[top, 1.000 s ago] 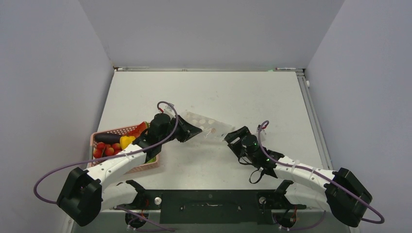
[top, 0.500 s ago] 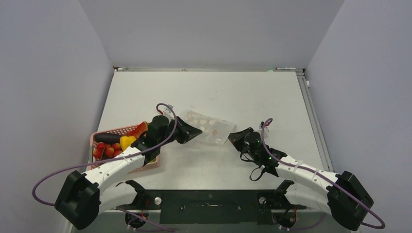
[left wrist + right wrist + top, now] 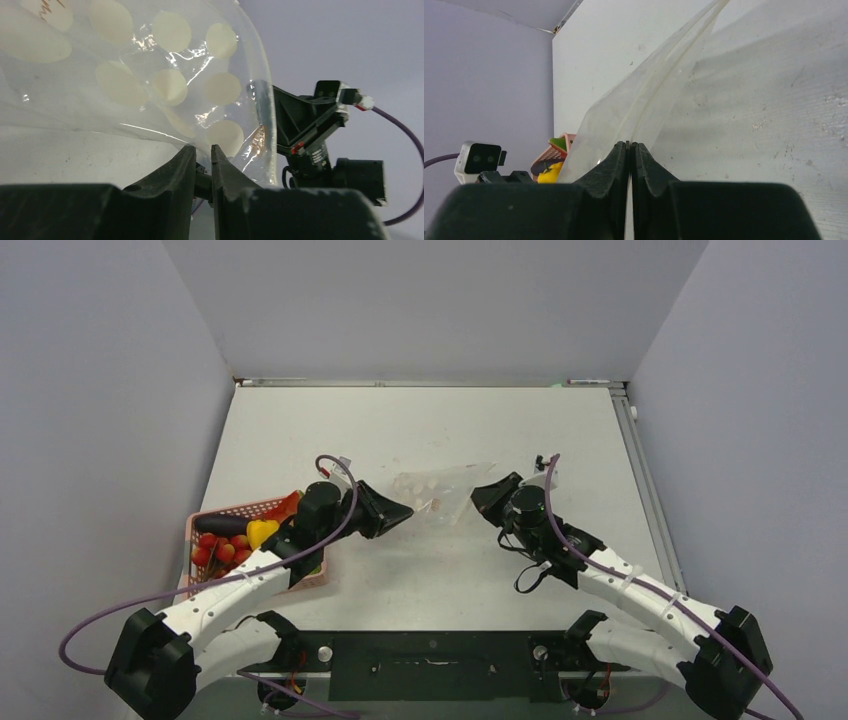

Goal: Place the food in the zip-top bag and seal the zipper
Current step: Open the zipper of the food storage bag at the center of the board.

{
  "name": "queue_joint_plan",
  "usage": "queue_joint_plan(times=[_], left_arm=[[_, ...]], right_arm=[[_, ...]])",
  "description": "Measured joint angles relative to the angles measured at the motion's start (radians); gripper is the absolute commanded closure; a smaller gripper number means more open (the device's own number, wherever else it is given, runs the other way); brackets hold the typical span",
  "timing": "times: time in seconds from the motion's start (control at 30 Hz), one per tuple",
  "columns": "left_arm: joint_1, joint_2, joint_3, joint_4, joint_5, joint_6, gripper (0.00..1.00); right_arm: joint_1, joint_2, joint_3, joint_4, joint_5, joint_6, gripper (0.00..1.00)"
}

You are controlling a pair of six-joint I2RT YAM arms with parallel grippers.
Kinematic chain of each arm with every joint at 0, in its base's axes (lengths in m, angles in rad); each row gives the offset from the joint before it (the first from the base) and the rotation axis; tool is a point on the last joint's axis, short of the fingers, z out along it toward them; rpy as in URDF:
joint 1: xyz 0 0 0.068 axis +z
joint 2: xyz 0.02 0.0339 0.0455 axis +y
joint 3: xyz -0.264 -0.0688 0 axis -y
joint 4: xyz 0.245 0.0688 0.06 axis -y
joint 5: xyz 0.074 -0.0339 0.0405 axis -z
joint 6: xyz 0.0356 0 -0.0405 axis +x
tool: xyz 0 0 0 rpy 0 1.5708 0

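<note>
While right gripper [image 3: 477, 496] pinches the zip-top bag [image 3: 440, 485] and left gripper opens beside it, the food [image 3: 230, 540] lies in the pink basket [image 3: 232, 509]; filling and sealing remain

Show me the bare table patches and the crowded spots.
Free: the far half of the white table, beyond the clear dotted plastic bag; also the near strip between the arms. Crowded: the middle, where right hand pinches the bag and left hand opens beside it, and the pink slotted plastic basket at near left.
</note>
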Motion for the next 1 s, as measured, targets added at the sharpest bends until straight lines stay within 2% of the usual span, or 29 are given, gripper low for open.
queue_joint_plan(times=[0.1, 0.33, 0.5, 0.6, 0.63, 0.77, 1.0], left_arm=[[0.002, -0.003, 0.000, -0.019, 0.000, 0.010, 0.73], [0.043, -0.003, 0.049, -0.135, 0.000, 0.087, 0.43], [0.071, -0.003, 0.138, -0.219, 0.000, 0.175, 0.30], [0.079, -0.003, 0.187, -0.264, 0.000, 0.232, 0.26], [0.080, -0.003, 0.203, -0.280, 0.001, 0.250, 0.19], [0.080, 0.003, 0.270, -0.331, 0.016, 0.335, 0.02], [0.082, 0.031, 0.402, -0.404, 0.064, 0.461, 0.04]], right_arm=[[0.000, 0.007, 0.070, -0.054, 0.004, -0.103, 0.95], [0.000, 0.083, 0.262, -0.203, 0.008, -0.357, 0.95], [0.001, 0.113, 0.341, -0.295, 0.008, -0.497, 0.95], [0.003, 0.132, 0.391, -0.355, 0.008, -0.577, 0.95], [0.006, 0.140, 0.410, -0.375, 0.009, -0.603, 0.95], [0.033, 0.177, 0.495, -0.444, 0.026, -0.694, 0.95], [0.128, 0.220, 0.627, -0.537, 0.092, -0.832, 0.95]])
